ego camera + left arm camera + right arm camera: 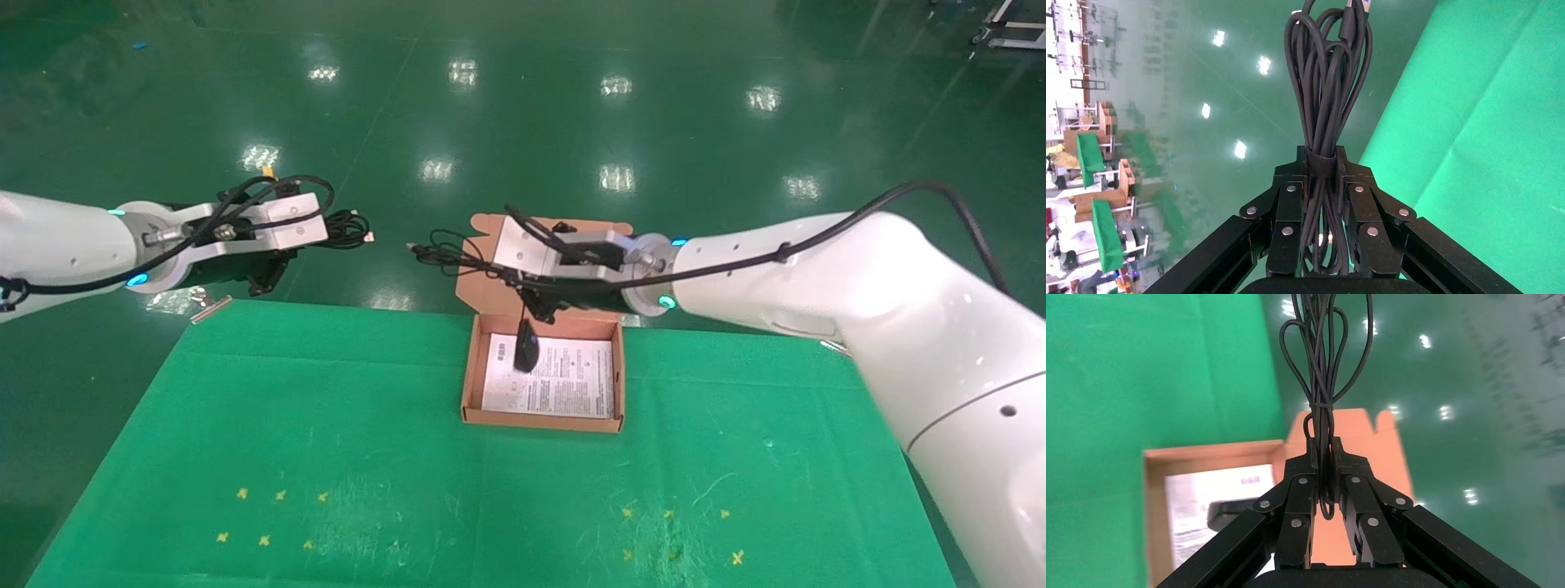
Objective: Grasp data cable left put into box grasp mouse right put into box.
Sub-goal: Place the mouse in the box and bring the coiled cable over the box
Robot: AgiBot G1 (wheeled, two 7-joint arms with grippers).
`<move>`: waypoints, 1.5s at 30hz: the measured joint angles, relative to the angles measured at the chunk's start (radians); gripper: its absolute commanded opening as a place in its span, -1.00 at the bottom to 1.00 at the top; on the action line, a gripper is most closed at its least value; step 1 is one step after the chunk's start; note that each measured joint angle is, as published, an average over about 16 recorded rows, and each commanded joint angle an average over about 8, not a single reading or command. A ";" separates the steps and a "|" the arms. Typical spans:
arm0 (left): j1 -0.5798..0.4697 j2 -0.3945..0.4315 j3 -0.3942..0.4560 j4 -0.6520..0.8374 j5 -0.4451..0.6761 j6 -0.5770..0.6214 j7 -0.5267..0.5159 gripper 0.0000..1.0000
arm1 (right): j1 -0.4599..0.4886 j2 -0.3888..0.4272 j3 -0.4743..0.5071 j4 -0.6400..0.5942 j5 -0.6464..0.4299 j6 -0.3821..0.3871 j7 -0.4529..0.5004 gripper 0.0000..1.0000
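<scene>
My left gripper (320, 237) hangs off the table's far left corner, above the floor. It is shut on the data cable (350, 229), a black coiled bundle that sticks out past the fingertips (1324, 92). My right gripper (516, 286) is above the box's far edge, shut on the bundled cord (441, 249) of the mouse (525, 345). The black mouse hangs nose-up on its cord over the far left part of the box (469, 384). I cannot tell whether it touches the white sheet (564, 384). The right wrist view shows the cord (1322, 355), mouse (1229, 511) and box (1211, 456).
The box's flap lid (482, 286) stands open behind it, under my right gripper. The green cloth table (327, 425) carries small yellow cross marks (278, 516) near the front. A small metal piece (211, 309) lies at the table's far left corner. Green floor surrounds the table.
</scene>
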 measured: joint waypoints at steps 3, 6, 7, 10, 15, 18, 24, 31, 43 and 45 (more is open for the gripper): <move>0.002 -0.001 0.000 -0.006 0.004 0.002 -0.005 -1.00 | -0.011 0.000 -0.031 -0.013 0.015 0.010 0.034 -1.00; 0.003 -0.001 0.000 -0.009 0.006 0.004 -0.009 -1.00 | -0.017 0.000 -0.063 -0.030 0.023 0.020 0.066 -1.00; 0.003 -0.002 0.000 -0.010 0.007 0.004 -0.009 -1.00 | -0.019 0.000 -0.073 -0.036 0.024 0.023 0.076 -0.99; 0.004 -0.002 0.000 -0.012 0.008 0.005 -0.011 -1.00 | -0.021 0.000 -0.100 -0.054 0.029 0.031 0.102 -0.34; 0.006 0.000 0.001 -0.014 0.008 0.005 -0.010 -1.00 | -0.023 0.005 -0.134 -0.070 0.033 0.039 0.130 0.91; 0.010 0.006 0.004 -0.013 0.006 0.003 -0.005 -1.00 | -0.023 0.009 -0.149 -0.070 0.034 0.041 0.139 1.00; 0.026 0.038 0.020 0.010 0.001 -0.017 0.018 -1.00 | -0.024 0.026 -0.163 -0.059 0.038 0.043 0.145 1.00; 0.054 0.122 0.048 0.096 -0.018 -0.092 0.080 -1.00 | -0.018 0.062 -0.165 -0.048 0.039 0.048 0.144 1.00; 0.083 0.317 0.095 0.360 -0.159 -0.312 0.297 -1.00 | 0.004 0.188 -0.152 -0.005 0.033 0.048 0.140 1.00; 0.084 0.340 0.108 0.396 -0.198 -0.344 0.339 -1.00 | 0.006 0.214 -0.150 0.010 0.031 0.045 0.144 1.00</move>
